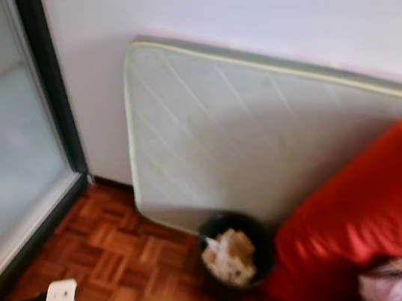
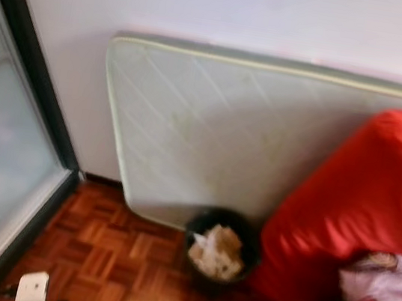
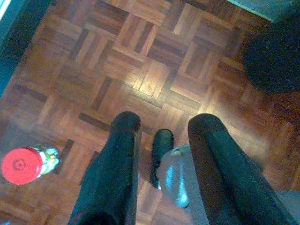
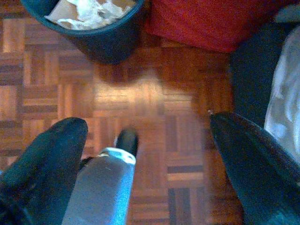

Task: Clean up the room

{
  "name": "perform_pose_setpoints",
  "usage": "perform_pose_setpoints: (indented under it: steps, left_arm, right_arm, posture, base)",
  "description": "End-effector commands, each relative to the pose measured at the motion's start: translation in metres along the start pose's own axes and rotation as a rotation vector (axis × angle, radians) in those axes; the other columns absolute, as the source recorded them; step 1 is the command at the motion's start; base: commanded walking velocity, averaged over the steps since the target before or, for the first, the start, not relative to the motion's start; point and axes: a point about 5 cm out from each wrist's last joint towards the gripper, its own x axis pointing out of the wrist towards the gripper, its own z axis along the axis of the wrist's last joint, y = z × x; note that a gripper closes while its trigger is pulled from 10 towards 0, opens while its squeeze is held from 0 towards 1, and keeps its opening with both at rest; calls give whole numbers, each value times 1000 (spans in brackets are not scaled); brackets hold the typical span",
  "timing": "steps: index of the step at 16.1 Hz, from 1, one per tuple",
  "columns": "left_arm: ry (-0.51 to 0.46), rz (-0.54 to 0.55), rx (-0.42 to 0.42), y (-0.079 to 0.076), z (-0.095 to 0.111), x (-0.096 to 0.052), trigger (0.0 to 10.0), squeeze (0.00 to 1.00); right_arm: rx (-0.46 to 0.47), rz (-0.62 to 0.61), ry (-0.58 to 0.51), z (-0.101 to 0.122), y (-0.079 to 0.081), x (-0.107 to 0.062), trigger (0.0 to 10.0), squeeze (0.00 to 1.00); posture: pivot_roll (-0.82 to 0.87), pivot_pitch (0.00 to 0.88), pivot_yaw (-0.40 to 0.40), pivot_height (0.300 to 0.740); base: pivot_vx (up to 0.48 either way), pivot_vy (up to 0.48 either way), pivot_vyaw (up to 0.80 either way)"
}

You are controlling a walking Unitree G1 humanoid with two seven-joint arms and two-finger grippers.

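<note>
A black wastebasket [image 1: 234, 255] full of crumpled paper stands on the parquet floor, against the foot of a pale green mattress [image 1: 249, 135]. My right gripper [image 4: 145, 124] hangs open over the floor, a short way from the wastebasket [image 4: 93, 28], with nothing between its fingers. My left gripper [image 3: 164, 124] is also open and empty above the floor. A small bottle with a red cap [image 3: 22, 165] stands on the floor beside the left gripper. The dark wastebasket [image 3: 274, 58] lies farther off in the left wrist view.
The mattress leans on a white wall [image 1: 244, 13]. A big red cushion [image 1: 374, 207] sits right of the wastebasket, with pink and white cloth [image 1: 390, 300] against it. A frosted glass sliding door [image 1: 3, 159] with a black frame bounds the left side.
</note>
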Motion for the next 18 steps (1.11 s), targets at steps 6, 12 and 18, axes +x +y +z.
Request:
perform_pose_setpoints:
  steps: [6, 12, 18]
  left_arm:
    - [16, -3, 0, -8, -1, 1, 10000, 0]
    - [9, 6, -1, 3, -2, -1, 10000, 0]
    - [19, -4, -10, 7, -5, -2, 10000, 0]
  right_arm:
    - [2, -5, -12, 5, -2, 1, 10000, 0]
    - [4, -2, -12, 5, -1, 1, 10000, 0]
    - [14, 1, -9, 5, -1, 1, 10000, 0]
  posture:
    - [89, 0, -1, 740]
    - [86, 0, 1, 740]
    - [80, 0, 5, 740]
  base:
    - [-273, 0, 0]
    - [-273, 0, 0]
    - [-46, 0, 0]
